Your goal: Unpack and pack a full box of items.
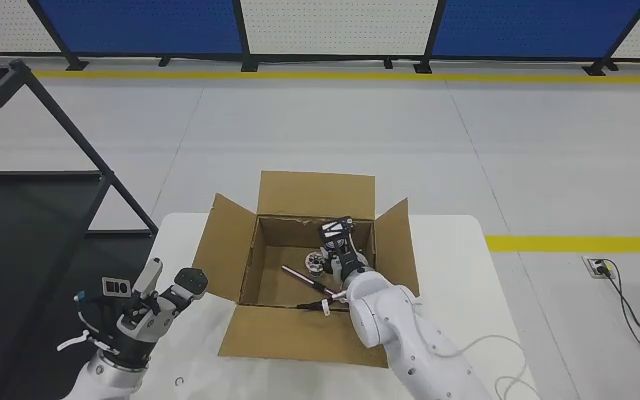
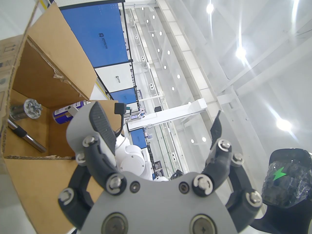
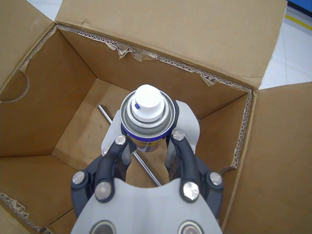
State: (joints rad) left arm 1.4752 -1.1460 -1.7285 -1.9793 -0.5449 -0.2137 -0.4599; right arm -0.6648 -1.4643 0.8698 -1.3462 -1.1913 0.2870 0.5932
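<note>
Our right jaws clench a cylindrical metal spray can [image 3: 148,119] inside the corrugated cardboard box [image 3: 170,81]; our left jaws gape.

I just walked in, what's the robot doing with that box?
The right gripper is shut on a blue spray can with a white cap, inside the open brown cardboard box. A shiny metal rod and a round silver metal part lie on the box floor. The left gripper hangs open beside the box.

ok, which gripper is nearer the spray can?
Right. The right gripper holds the spray can inside the box, jaws shut on it; the left gripper is outside the box, open.
</note>
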